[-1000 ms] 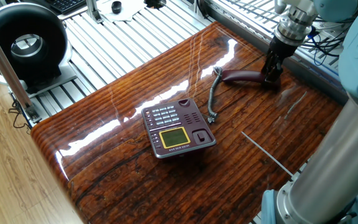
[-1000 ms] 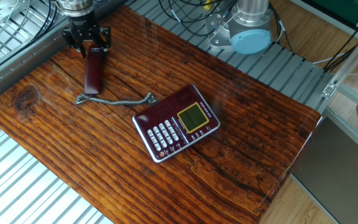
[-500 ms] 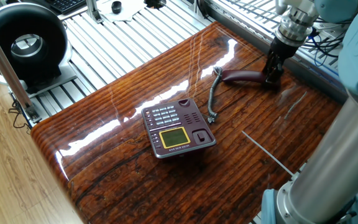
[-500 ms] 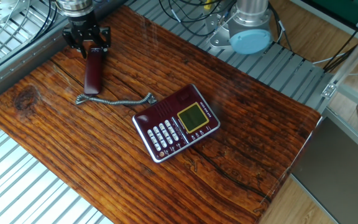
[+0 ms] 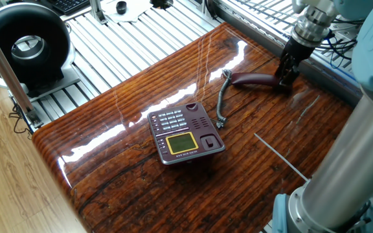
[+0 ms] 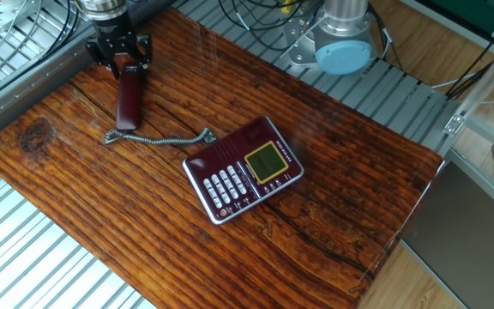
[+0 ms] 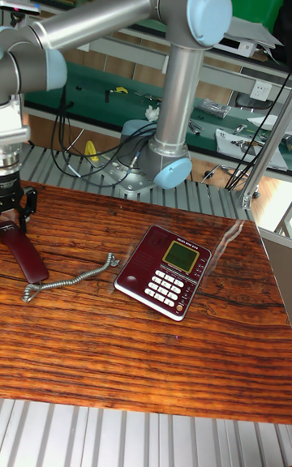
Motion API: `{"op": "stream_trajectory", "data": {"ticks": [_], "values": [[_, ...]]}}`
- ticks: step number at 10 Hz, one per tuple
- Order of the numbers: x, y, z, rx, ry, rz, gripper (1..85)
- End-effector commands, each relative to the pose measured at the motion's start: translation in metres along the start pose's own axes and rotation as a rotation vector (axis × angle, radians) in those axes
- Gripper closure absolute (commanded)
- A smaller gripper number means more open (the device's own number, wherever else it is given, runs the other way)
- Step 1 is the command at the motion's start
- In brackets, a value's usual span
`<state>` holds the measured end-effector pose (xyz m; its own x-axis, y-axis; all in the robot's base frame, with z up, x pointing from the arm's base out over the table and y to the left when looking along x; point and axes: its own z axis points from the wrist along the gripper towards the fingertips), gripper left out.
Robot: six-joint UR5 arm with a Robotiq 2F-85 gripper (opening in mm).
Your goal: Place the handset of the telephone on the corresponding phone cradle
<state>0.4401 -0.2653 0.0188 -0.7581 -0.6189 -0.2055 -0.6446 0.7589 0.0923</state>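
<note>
The maroon handset [image 5: 254,79] [image 6: 128,99] [image 7: 27,256] lies flat on the wooden table near its far edge. My gripper [image 5: 285,79] [image 6: 123,69] [image 7: 12,224] stands over the end without the cord, its fingers open around it, not yet gripping. A grey coiled cord [image 6: 157,137] runs from the handset's other end to the telephone [image 5: 185,133] [image 6: 243,169] [image 7: 166,271] in the middle of the table. The phone cradle [image 5: 204,128] [image 6: 230,146] [image 7: 142,260] is the bare maroon strip beside the keypad and screen. It lies open, on the side facing the handset.
Ribbed aluminium rails [image 6: 50,266] border the table. A black round device [image 5: 24,42] sits off one corner. The arm's base [image 6: 346,43] is bolted behind the table. A thin pale line [image 5: 278,157] crosses the wood near the arm.
My wrist has shifted slightly, while the fingertips stay at the handset's end. Handset, cord and telephone have not moved.
</note>
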Motion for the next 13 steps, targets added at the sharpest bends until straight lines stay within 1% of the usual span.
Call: {"op": "stream_trajectory", "data": {"ticks": [1, 3, 4, 6, 8, 9, 11, 13], "values": [[-0.006, -0.002, -0.004, -0.006, -0.071, -0.012, 27.3], [-0.014, 0.002, -0.005, -0.018, -0.109, -0.022, 26.7], [-0.016, 0.002, -0.005, -0.017, -0.118, -0.022, 26.7], [-0.016, -0.001, -0.004, -0.004, -0.117, -0.025, 26.7], [-0.019, 0.002, -0.003, -0.012, -0.13, -0.027, 27.7], [-0.018, 0.005, -0.003, -0.026, -0.128, -0.027, 28.3], [-0.017, 0.005, -0.002, -0.021, -0.124, -0.029, 30.0], [-0.013, 0.004, -0.001, -0.017, -0.104, -0.026, 31.3]]}}
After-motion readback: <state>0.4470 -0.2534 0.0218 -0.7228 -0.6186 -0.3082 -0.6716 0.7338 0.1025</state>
